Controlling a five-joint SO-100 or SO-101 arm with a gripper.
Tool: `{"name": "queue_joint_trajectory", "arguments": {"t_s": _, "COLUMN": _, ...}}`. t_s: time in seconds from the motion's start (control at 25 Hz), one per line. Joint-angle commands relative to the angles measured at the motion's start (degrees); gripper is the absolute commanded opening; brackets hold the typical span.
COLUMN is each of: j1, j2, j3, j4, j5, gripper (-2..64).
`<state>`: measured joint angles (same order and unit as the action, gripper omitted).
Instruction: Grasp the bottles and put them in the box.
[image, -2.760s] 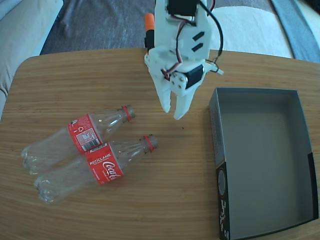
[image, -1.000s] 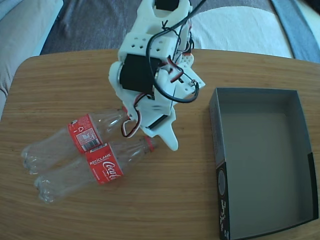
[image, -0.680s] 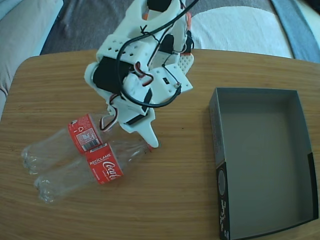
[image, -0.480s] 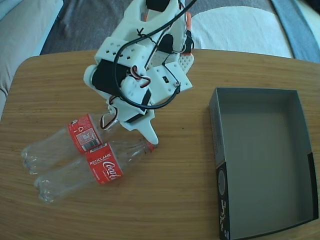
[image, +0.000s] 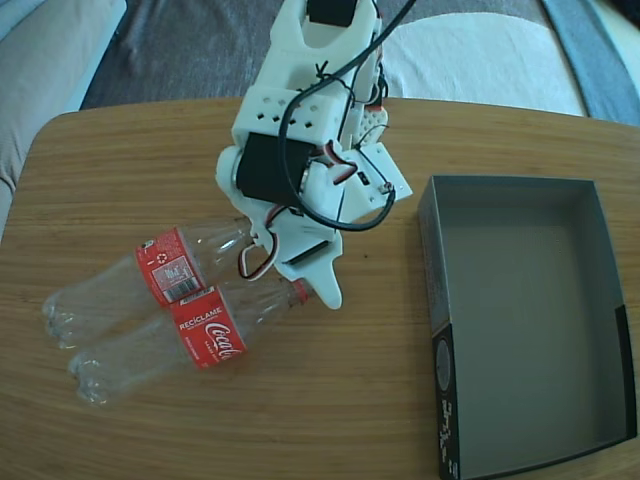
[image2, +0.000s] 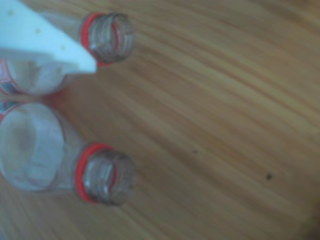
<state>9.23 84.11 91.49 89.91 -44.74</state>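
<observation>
Two clear bottles with red labels lie side by side on the wooden table at the left of the fixed view, necks pointing right: the far bottle (image: 165, 268) and the near bottle (image: 210, 328). My white gripper (image: 318, 285) hangs over their necks, one fingertip just right of the near bottle's red neck ring. In the wrist view both open bottle mouths (image2: 107, 37) (image2: 105, 175) show red rings, and one white finger (image2: 45, 45) lies above the upper neck. Nothing is held between the fingers. The dark grey box (image: 520, 320) stands empty at the right.
The arm's base stands at the table's far edge (image: 300, 100). Behind the table are a grey sofa cushion (image: 40, 60) and a white cushion (image: 480, 60). Bare wood lies between the bottles and the box.
Over the last second the arm swung left over the bottle necks, then came back right and a little toward the front. The bottles and the box have not moved.
</observation>
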Motion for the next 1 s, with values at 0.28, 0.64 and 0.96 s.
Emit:
{"name": "queue_joint_trajectory", "arguments": {"t_s": 0.28, "j1": -1.14, "j2": -3.08, "j3": -0.35, "j4": -3.69, "j5": 4.48, "gripper": 52.4}}
{"name": "queue_joint_trajectory", "arguments": {"t_s": 0.64, "j1": -0.88, "j2": -4.31, "j3": 2.99, "j4": -8.96, "j5": 6.06, "gripper": 52.4}}
{"name": "queue_joint_trajectory", "arguments": {"t_s": 0.96, "j1": 0.88, "j2": -4.39, "j3": 6.77, "j4": -13.01, "j5": 6.15, "gripper": 52.4}}
